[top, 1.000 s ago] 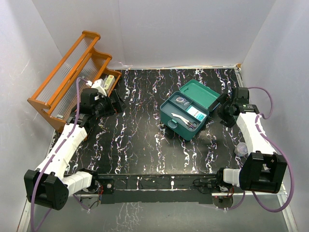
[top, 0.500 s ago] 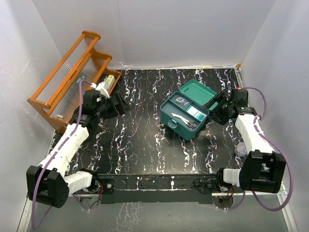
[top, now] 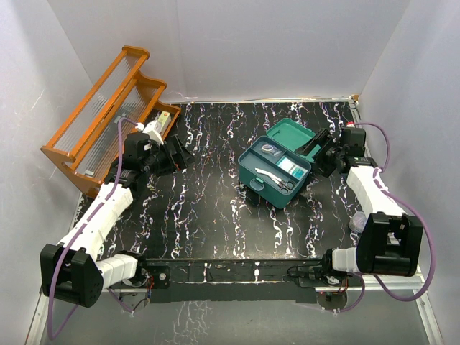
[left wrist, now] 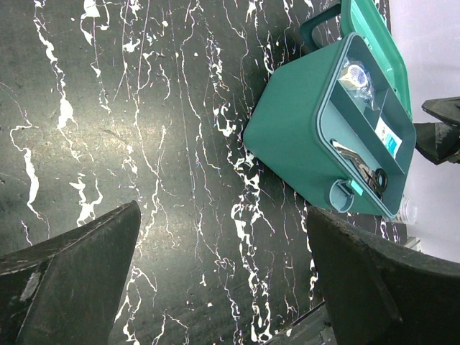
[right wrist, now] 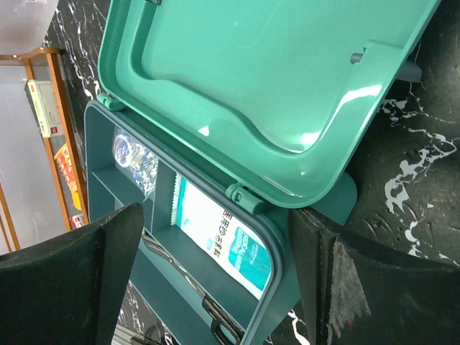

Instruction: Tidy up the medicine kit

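The teal-green medicine kit [top: 267, 180] stands open right of the table's centre, with its lid [top: 293, 134] leaning back. Its tray holds scissors [top: 285, 185], a white-and-teal sachet [top: 290, 167] and a roll in a clear plastic bag. My right gripper [top: 316, 153] is open and empty at the lid's right edge. In the right wrist view its gap [right wrist: 215, 280] straddles the kit's hinged corner, with the lid [right wrist: 266, 79] above and the sachet [right wrist: 215, 244] between the fingers. My left gripper [top: 180, 154] is open and empty over bare table, well left of the kit [left wrist: 302, 136].
An orange wooden tiered rack [top: 100, 108] stands at the back left with a white box [top: 161, 121] at its far end. A clear plastic item [top: 358, 221] lies by the right wall. White walls close in the table on three sides.
My right gripper has moved left and back, in against the kit's open lid. My left gripper has shifted a little to the right, away from the rack.
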You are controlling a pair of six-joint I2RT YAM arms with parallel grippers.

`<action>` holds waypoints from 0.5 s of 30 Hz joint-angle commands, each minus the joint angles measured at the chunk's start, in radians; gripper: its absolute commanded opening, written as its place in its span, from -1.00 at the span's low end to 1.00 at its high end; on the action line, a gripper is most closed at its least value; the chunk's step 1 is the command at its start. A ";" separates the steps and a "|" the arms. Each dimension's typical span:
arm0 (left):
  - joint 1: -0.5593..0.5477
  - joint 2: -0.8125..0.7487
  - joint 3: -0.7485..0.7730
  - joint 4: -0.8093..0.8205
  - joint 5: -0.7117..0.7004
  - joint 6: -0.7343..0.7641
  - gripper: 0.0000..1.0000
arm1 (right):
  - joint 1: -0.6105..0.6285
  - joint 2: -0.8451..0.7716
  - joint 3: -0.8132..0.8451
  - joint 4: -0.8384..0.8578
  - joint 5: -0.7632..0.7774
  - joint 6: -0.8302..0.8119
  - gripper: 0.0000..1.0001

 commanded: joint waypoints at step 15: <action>0.001 0.009 0.025 -0.020 -0.027 -0.018 0.98 | 0.385 0.005 -0.014 0.148 0.175 0.276 0.50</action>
